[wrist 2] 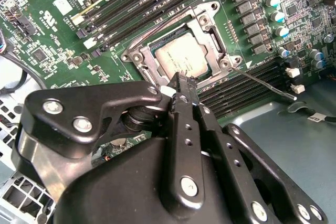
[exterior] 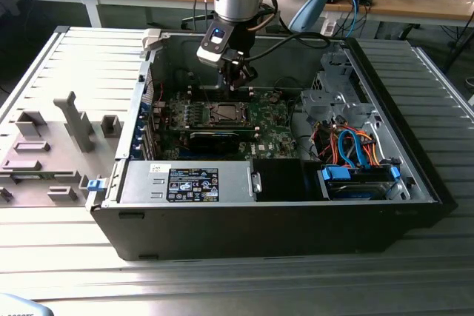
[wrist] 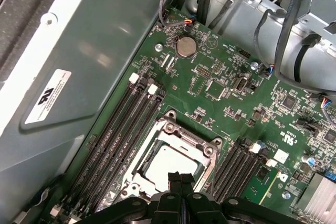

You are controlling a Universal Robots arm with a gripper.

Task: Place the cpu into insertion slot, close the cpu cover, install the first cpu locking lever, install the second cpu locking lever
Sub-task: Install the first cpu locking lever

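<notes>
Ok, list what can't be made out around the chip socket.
1. Chip, first wrist view: one edge is hidden by the gripper.
2. Contact spot, second wrist view: the gripper's own fingers hide whether it meets chip or cover.
3. Socket, exterior view: too small to tell chip from cover.

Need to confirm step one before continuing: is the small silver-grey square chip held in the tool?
No, in the first wrist view the silver-grey chip lies beneath the thin silver metal frame plate, outside the tool.
</notes>
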